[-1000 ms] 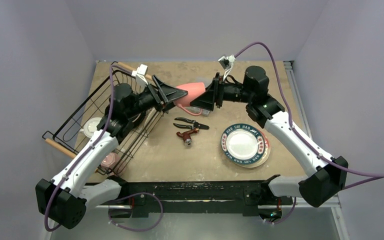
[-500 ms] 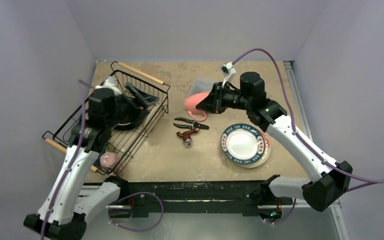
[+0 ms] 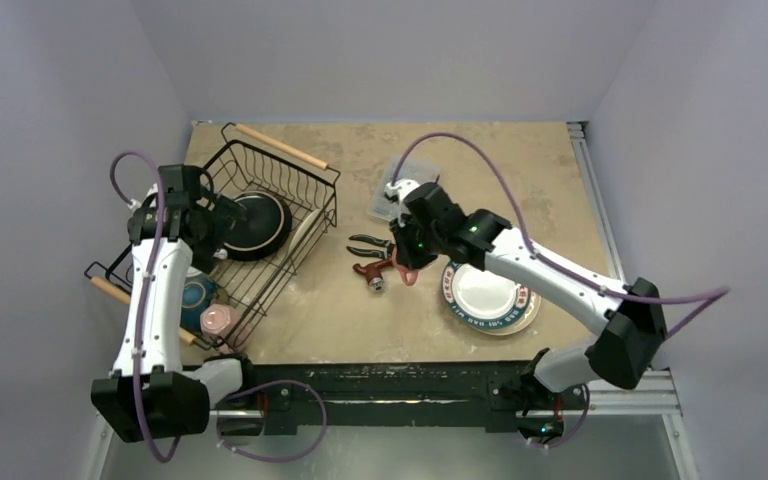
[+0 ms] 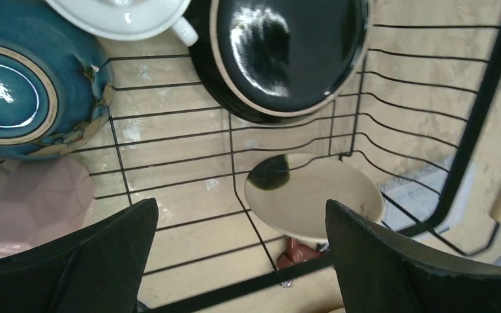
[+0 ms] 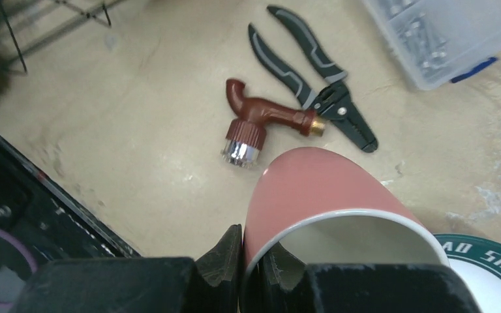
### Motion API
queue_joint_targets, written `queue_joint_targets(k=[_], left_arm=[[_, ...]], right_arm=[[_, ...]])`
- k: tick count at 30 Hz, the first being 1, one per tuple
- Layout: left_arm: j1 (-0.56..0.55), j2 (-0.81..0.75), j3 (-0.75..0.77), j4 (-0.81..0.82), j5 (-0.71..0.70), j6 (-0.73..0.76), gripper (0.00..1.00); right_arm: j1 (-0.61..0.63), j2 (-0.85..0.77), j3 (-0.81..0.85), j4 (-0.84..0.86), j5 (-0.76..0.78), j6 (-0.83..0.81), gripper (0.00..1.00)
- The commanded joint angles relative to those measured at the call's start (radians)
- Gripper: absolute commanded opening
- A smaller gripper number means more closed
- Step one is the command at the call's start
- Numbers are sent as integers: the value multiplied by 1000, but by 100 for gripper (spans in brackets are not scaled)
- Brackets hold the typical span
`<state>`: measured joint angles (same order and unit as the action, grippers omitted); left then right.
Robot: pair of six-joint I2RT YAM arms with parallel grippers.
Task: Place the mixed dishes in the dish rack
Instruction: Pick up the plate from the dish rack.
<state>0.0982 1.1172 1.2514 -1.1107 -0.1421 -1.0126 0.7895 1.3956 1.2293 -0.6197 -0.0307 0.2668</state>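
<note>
Pinching the wall of the pink mug [image 5: 313, 195], my right claw [image 5: 251, 261] is closed on its rim, one finger [image 5: 222, 251] outside and the other inside. The mug juts out ahead of my fingers, its white-lined mouth toward my wrist camera and its base pointing away, over the tan table [image 5: 137, 130]. I cannot tell whether it touches the surface.

Just beyond the mug's base lies a red-brown nozzle [image 5: 261, 120] with a chrome end, and touching that is a pair of black-handled pliers [image 5: 313, 72]. A clear plastic box [image 5: 443, 32] sits farther off, at the far right of my wrist view. On my right, close beside the mug, is a plate with a teal lettered rim [image 3: 488, 292], flat on the table.

The dish rack [image 3: 330, 200] stands well apart to my left, a wooden handle [image 3: 280, 146] along its far edge. My left claw [image 4: 240, 215] hangs above it with its jaws spread wide and nothing between them. Under it, a small cream saucer [image 4: 313, 192] leans in the wire slots. A black plate [image 4: 280, 52] with a cream rim rests beyond that. A white cup [image 4: 124, 13] and a teal bowl [image 4: 13, 78] lie beside the plate, and a second pink mug [image 4: 26, 202] sits just beside the bowl.
</note>
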Motion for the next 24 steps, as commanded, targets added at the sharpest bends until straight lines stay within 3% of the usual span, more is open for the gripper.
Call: queue_joint_targets(k=[1, 7, 10, 12, 17, 19, 22, 24], left_arm=[[94, 27, -122, 208, 122, -128, 97], [113, 100, -248, 384, 53, -219, 95], [113, 63, -430, 659, 57, -251, 94], [113, 64, -496, 743, 49, -269, 93], [112, 113, -512, 789, -11, -190, 96], [112, 126, -546, 882, -17, -162, 97], [112, 144, -595, 990, -15, -167, 97], [112, 166, -592, 976, -9, -191, 97]], right_arm=[[126, 82, 99, -41, 156, -108, 0], [175, 147, 58, -52, 232, -131, 0], [179, 166, 25, -34, 259, -127, 0], [180, 188, 19, -35, 284, -116, 0], [182, 223, 13, -31, 307, -107, 0], [182, 225, 7, -20, 301, -106, 0], [182, 237, 16, -18, 292, -107, 0], [182, 242, 21, -19, 291, -106, 0]])
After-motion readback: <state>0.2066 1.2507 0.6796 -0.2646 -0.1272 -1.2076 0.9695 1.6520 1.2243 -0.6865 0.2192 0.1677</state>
